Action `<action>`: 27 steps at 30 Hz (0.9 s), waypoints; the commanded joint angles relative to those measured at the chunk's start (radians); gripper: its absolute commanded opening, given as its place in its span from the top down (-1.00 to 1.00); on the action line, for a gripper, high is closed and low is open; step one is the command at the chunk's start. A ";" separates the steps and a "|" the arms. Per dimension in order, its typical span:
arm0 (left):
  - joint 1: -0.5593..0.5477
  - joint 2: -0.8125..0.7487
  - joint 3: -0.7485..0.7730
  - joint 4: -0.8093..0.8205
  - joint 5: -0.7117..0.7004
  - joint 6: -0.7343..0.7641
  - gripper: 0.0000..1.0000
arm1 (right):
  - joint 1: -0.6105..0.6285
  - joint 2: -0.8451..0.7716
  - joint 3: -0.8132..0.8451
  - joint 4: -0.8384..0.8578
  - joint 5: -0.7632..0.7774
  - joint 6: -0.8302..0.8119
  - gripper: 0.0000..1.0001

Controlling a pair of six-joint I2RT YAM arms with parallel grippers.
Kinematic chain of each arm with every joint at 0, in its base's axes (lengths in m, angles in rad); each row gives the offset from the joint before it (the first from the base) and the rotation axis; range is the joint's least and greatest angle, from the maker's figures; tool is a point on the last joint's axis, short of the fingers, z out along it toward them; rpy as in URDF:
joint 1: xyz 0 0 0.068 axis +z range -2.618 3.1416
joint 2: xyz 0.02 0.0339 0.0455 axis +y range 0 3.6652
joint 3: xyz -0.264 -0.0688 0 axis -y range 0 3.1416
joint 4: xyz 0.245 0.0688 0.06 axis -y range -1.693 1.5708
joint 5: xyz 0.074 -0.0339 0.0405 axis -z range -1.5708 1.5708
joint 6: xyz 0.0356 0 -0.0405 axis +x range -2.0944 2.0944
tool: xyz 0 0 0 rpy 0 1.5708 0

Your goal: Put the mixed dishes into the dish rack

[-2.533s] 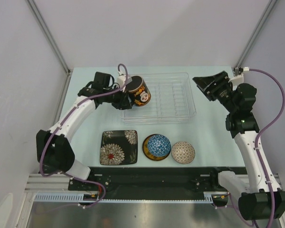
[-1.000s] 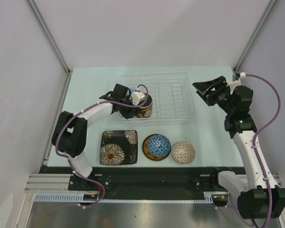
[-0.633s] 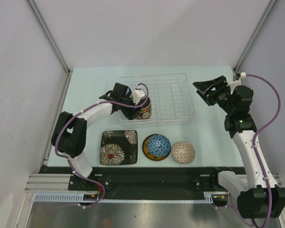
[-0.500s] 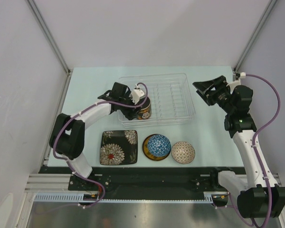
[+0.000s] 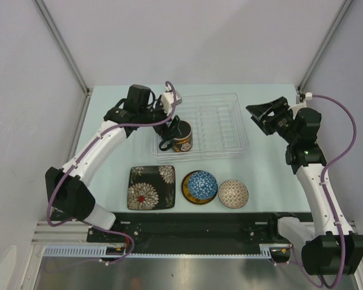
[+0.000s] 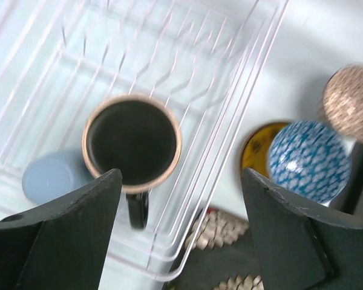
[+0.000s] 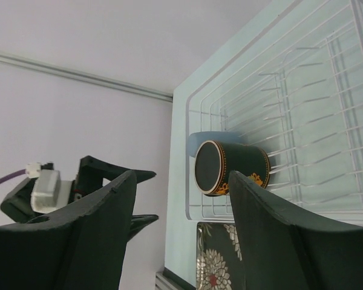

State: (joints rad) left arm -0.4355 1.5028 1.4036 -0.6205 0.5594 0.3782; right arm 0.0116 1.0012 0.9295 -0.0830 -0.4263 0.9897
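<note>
The dark floral mug (image 6: 132,142) stands upright in the near left corner of the clear dish rack (image 5: 218,121), handle toward the left wall. A pale blue cup (image 6: 51,175) sits beside it in the same corner. My left gripper (image 5: 168,128) hovers open above the mug (image 5: 183,136), touching nothing; its fingers (image 6: 54,241) frame the rack's corner. My right gripper (image 5: 264,115) hangs open and empty off the rack's right end, looking across at the mug (image 7: 230,166). On the table in front lie the black square floral plate (image 5: 151,187), the blue bowl (image 5: 202,184) on the yellow saucer (image 5: 187,194), and the brownish bowl (image 5: 233,193).
The rack's ribbed slots (image 7: 302,115) to the right of the mug hold nothing. White walls and slanted frame posts (image 5: 60,42) close in the table at the back and sides. The arm bases sit on the black rail (image 5: 193,226) at the near edge.
My left gripper has opened, let go of the mug and risen back from it. The mug now stands upright in the rack. The right arm has lowered slightly.
</note>
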 commanded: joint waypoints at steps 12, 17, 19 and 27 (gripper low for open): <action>-0.138 0.448 0.428 0.114 -0.056 -0.176 -0.62 | -0.004 -0.044 -0.014 -0.023 0.047 -0.080 -0.34; -0.138 0.511 0.475 0.117 -0.134 -0.156 -0.43 | -0.004 -0.061 -0.038 -0.021 0.044 -0.077 -0.33; -0.138 0.516 0.456 0.133 -0.157 -0.145 -0.40 | -0.004 -0.064 -0.046 -0.021 0.043 -0.072 -0.33; -0.138 0.522 0.399 0.154 -0.291 -0.101 -0.24 | -0.004 -0.064 -0.058 -0.001 0.034 -0.051 -0.27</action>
State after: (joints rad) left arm -0.5774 2.0296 1.8156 -0.4881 0.3576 0.2409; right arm 0.0109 0.9585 0.8711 -0.1108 -0.3897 0.9382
